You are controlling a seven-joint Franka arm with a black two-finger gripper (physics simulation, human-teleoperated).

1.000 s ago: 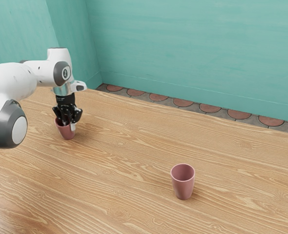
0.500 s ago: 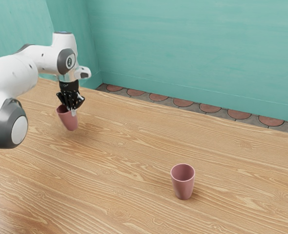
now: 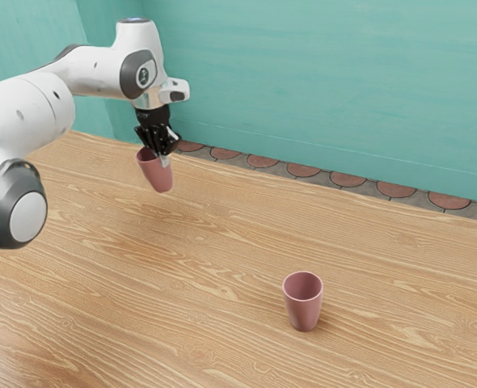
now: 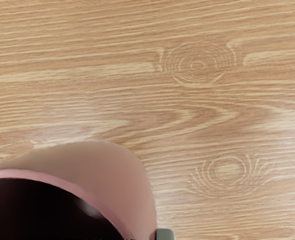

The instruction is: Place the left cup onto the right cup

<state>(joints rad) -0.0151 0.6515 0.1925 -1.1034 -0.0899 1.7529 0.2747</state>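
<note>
The gripper (image 3: pixel 159 144) is pinched almost closed on one side of the rim of the held pink cup (image 3: pixel 157 171). That cup hangs tilted in the air above the wooden table (image 3: pixel 222 242), at the exterior view's left and well apart from the second pink cup (image 3: pixel 303 300), which stands upright, mouth up, toward the right. The hold looks thin: with only one part of the rim clamped, a quick swing could make the cup pivot or slip free. If it arrives at this tilt, its base would likely meet the other rim at an angle and skid off. It could also topple the free-standing cup, which nothing braces. Letting go from too high would risk a bounce. In the wrist view, bare wood grain lies beyond the rim under the hand. Between the two cups the table is open, so a straight carry looks unobstructed. The table's far edge, the reddish tile strip (image 3: pixel 303 170) and the teal wall (image 3: pixel 327 81) lie behind the gripper, away from that path.
</note>
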